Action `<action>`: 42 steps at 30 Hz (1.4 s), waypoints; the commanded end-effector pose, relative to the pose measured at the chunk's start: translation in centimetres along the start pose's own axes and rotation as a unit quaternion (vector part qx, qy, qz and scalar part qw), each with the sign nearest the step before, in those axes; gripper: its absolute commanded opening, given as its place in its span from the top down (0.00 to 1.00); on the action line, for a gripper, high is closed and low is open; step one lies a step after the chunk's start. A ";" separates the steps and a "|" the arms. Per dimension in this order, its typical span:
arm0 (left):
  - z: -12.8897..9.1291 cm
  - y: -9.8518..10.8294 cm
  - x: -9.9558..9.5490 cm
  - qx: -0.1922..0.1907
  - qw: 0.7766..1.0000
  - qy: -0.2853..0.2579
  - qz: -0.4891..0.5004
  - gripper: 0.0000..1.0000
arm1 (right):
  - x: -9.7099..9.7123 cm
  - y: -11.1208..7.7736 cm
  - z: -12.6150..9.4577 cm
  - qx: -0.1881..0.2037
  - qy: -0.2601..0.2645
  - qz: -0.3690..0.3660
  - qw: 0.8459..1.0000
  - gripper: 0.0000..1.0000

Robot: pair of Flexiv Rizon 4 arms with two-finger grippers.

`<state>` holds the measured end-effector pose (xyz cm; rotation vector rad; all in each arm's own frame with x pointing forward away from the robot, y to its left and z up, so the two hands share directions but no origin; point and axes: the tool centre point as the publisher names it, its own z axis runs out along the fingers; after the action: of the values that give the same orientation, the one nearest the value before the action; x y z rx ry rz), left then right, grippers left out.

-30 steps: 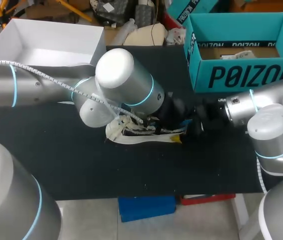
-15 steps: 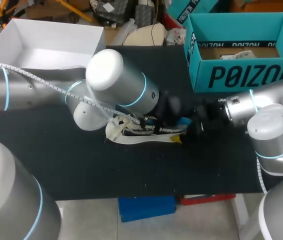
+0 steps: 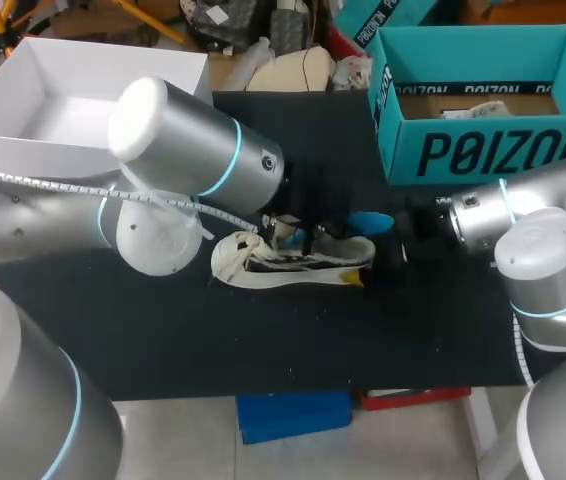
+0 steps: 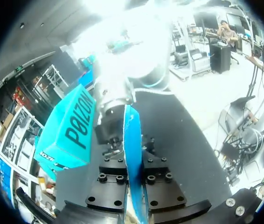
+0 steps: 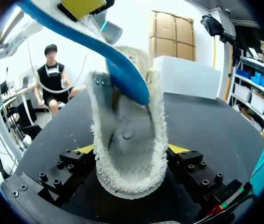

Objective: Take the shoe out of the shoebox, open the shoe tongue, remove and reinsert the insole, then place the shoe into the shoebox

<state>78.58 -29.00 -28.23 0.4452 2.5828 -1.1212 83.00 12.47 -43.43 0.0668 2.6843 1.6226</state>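
My right fingers (image 5: 84, 149) clamp the heel of the shoe (image 3: 293, 265) to steady it on the worktop (image 3: 263, 340), so my left fingers (image 4: 111, 179), pinching the blue insole (image 3: 371, 221), can hold it above the opening.

One shoe (image 3: 285, 268), one blue insole (image 3: 371, 221), one white box (image 3: 83, 105), one teal box (image 3: 483, 150).

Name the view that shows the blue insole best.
Right wrist view: the insole shows along its length, curving out of the shoe. Left wrist view shows it edge-on between the left jaws; head view shows only a blue end.
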 end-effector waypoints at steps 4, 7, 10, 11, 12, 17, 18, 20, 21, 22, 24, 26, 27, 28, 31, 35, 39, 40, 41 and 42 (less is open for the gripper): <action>-5.6 -4.1 0.2 0.093 0.995 0.003 -0.029 1.00 | 0.1 -0.2 0.2 0.001 0.000 0.001 1.000 1.00; -7.4 -6.2 -0.2 0.136 0.989 -0.001 -0.050 1.00 | 0.1 -0.2 0.2 0.001 0.000 0.001 1.000 1.00; -9.3 -8.0 -0.5 0.219 0.971 0.027 -0.096 1.00 | 0.1 -0.2 0.2 0.001 0.000 0.001 1.000 1.00; -9.9 -8.5 -0.6 0.247 0.961 0.040 -0.114 1.00 | 0.1 -0.2 0.2 0.001 0.000 0.001 1.000 1.00; -10.5 -9.0 -0.6 0.282 0.948 0.060 -0.135 1.00 | 0.1 -0.2 0.2 0.001 0.000 0.001 1.000 1.00; -12.1 -10.1 -0.8 0.361 0.904 0.132 -0.184 1.00 | 0.1 -0.2 0.2 0.001 0.000 0.001 1.000 1.00; -12.1 -10.1 -0.8 0.361 0.904 0.132 -0.184 1.00 | 0.1 -0.2 0.2 0.001 0.000 0.001 1.000 1.00; -12.1 -10.1 -0.8 0.361 0.904 0.132 -0.184 1.00 | 0.1 -0.2 0.2 0.001 0.000 0.001 1.000 1.00; -12.1 -10.1 -0.8 0.361 0.904 0.132 -0.184 1.00 | 0.1 -0.2 0.2 0.001 0.000 0.001 1.000 1.00; -12.1 -10.1 -0.8 0.361 0.904 0.132 -0.184 1.00 | 0.1 -0.2 0.2 0.001 0.000 0.001 1.000 1.00; -12.1 -10.1 -0.8 0.361 0.904 0.132 -0.184 1.00 | 0.1 -0.2 0.2 0.001 0.000 0.001 1.000 1.00; -12.1 -10.1 -0.8 0.361 0.904 0.132 -0.184 1.00 | 0.1 -0.2 0.2 0.001 0.000 0.001 1.000 1.00; -12.1 -10.1 -0.8 0.361 0.904 0.132 -0.184 1.00 | 0.1 -0.2 0.2 0.001 0.000 0.001 1.000 1.00; -12.1 -10.1 -0.8 0.361 0.904 0.132 -0.184 1.00 | 0.1 -0.2 0.2 0.001 0.000 0.001 1.000 1.00; -12.1 -10.1 -0.8 0.361 0.904 0.132 -0.184 1.00 | 0.1 -0.2 0.2 0.001 0.000 0.001 1.000 1.00; -12.5 -9.6 -0.6 0.362 0.902 0.122 -0.200 1.00 | 0.1 -0.2 0.2 0.001 0.000 0.001 1.000 1.00; -14.3 -9.2 0.1 0.373 0.889 0.089 -0.249 1.00 | 0.1 -0.2 0.2 0.001 0.000 0.001 1.000 1.00; -14.7 -9.3 0.3 0.381 0.880 0.082 -0.271 1.00 | 0.1 -0.2 0.2 0.001 0.000 0.001 1.000 1.00; -15.1 -9.6 0.4 0.386 0.878 0.078 -0.273 1.00 | 0.1 -0.2 0.2 0.001 0.000 0.001 1.000 1.00; -15.4 -9.8 0.5 0.379 0.882 0.075 -0.270 1.00 | 0.1 -0.2 0.2 0.001 0.000 0.001 1.000 1.00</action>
<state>74.67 -25.15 -12.25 0.0311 2.3961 -2.4404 83.00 12.46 -43.44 0.0670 2.6843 1.6224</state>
